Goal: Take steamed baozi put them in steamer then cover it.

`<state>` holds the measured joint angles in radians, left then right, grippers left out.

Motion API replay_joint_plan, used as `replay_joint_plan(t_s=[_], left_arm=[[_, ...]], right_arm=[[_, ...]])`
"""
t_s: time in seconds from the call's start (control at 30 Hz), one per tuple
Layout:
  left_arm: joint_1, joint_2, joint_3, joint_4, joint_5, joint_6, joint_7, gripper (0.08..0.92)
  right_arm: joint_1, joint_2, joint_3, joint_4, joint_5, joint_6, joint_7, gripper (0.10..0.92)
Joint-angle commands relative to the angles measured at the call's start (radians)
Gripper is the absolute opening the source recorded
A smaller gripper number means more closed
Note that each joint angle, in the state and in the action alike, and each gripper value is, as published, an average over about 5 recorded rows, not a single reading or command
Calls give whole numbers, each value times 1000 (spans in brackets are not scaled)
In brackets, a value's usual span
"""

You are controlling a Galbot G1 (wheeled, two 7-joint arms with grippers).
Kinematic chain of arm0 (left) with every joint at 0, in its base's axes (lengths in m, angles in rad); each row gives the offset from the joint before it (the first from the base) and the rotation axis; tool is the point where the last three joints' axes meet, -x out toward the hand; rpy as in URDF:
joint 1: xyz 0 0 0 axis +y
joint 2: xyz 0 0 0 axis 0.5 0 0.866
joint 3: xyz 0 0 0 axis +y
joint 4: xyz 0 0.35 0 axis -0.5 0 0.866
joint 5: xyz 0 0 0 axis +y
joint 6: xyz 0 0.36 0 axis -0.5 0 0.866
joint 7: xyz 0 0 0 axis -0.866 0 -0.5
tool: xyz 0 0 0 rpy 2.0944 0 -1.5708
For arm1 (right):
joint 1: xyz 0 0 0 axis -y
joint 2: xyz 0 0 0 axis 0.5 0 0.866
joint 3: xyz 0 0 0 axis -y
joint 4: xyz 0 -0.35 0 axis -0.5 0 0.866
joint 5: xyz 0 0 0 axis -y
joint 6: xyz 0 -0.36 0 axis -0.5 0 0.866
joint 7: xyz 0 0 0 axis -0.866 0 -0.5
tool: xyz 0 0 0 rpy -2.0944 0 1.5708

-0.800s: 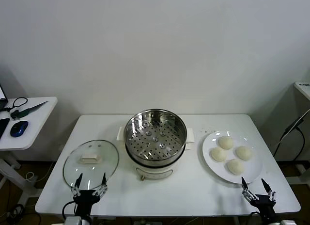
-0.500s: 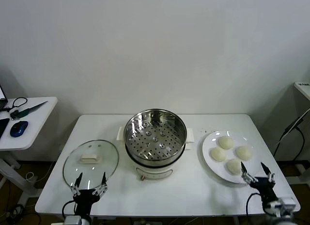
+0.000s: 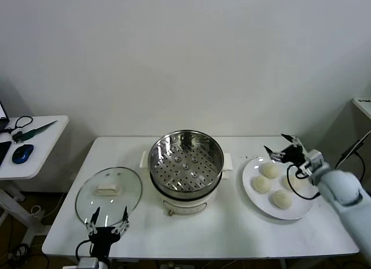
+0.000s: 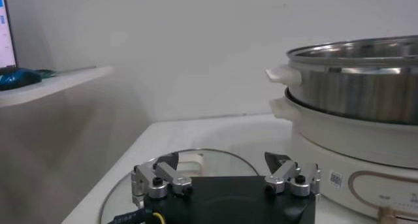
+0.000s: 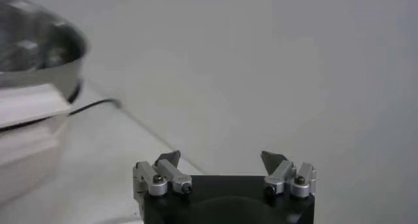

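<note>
Against a plain white wall, white table [image 3: 191, 231] carrying the steamer [image 3: 186, 167] at mid-table, uncovered and with only its perforated tray inside, glass lid [image 3: 108, 193] flat near the front-left corner, white plate [image 3: 251, 188] by the right edge holding all four steamed baozi [image 3: 269, 170]. Right end effector [image 3: 284, 148] raised above the plate's far side, over the farthest bun, jaws spread wide and holding nothing. Left end effector [image 3: 106, 218] parked low at the table's front edge, just over the lid's near rim, likewise wide open and empty.
</note>
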<state>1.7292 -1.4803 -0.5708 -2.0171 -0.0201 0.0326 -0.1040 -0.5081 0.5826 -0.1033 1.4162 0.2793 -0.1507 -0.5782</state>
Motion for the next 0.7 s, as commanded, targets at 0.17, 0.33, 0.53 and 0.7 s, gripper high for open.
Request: replay_joint_plan(t_s=[0.17, 0.33, 0.53, 0.7], left_arm=[[-8, 1, 4, 25, -2, -11, 1, 823], [-15, 0, 7, 28, -2, -9, 3, 823], [-17, 1, 1, 32, -3, -6, 6, 823], [-18, 1, -5, 42, -6, -7, 5, 823]], right_arm=[[1085, 9, -1154, -445, -167, 254, -721, 823], [1038, 122, -1210, -527, -135, 217, -711, 823], [861, 246, -1080, -661, -159, 171, -672, 823], [774, 320, -1002, -775, -227, 190, -650, 823]])
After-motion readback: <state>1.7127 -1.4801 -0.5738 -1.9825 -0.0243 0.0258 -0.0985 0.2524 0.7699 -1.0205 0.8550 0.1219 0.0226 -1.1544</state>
